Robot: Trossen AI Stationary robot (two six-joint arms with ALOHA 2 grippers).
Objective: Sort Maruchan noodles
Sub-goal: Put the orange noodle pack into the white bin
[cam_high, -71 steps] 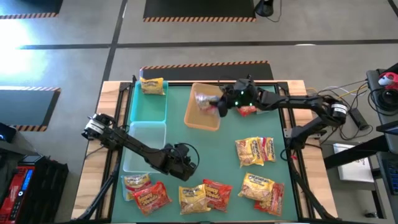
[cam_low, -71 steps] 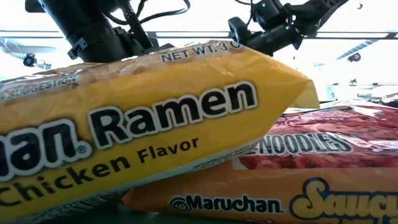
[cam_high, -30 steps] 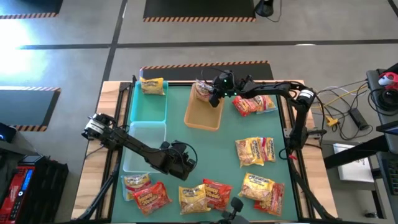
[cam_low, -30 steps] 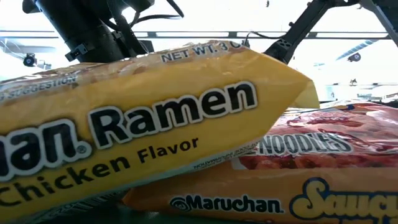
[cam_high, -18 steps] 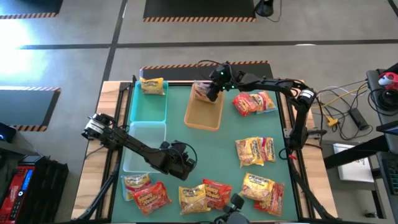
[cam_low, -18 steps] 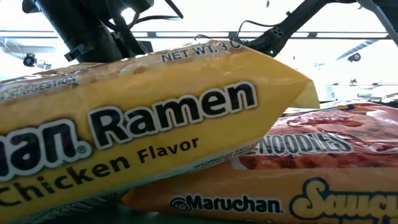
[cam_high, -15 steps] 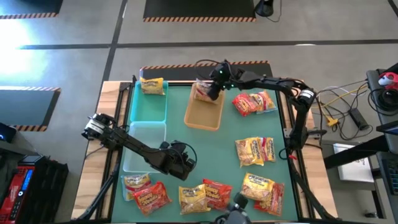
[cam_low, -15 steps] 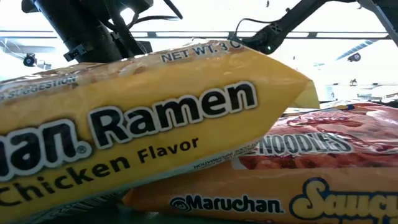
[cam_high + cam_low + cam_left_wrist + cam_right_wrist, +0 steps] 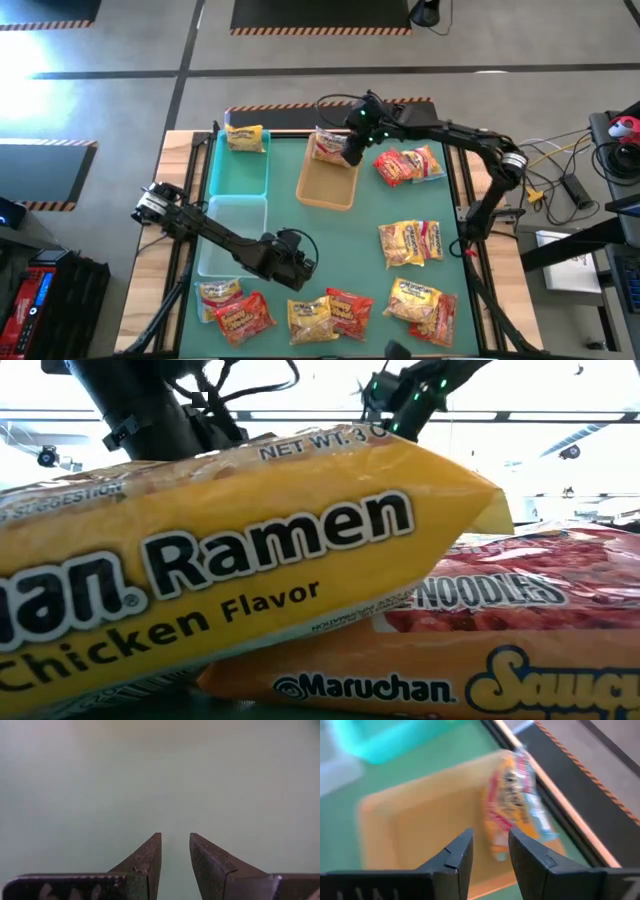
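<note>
Several Maruchan packets lie on the green mat: two pairs and a row along the near edge (image 9: pixel 312 320). A yellow packet (image 9: pixel 245 137) sits in the teal tray (image 9: pixel 240 170). A red-and-orange packet (image 9: pixel 327 146) (image 9: pixel 512 805) rests in the far end of the tan tray (image 9: pixel 325 188), leaning on its far rim. My right gripper (image 9: pixel 352 150) (image 9: pixel 490 837) hovers just right of it, open by a narrow gap and touching nothing. My left gripper (image 9: pixel 292 262) (image 9: pixel 175 837) waits over bare mat, slightly open.
A clear tray (image 9: pixel 228 235) sits near the teal one on the left. In the low view a yellow chicken packet (image 9: pixel 250 560) lying on an orange one (image 9: pixel 420 670) fills the picture. Bare mat lies in the middle (image 9: pixel 340 245).
My right gripper has drawn back a little toward the far right edge. The red-and-orange packet has stayed at the tan tray's far end. The left arm has kept still.
</note>
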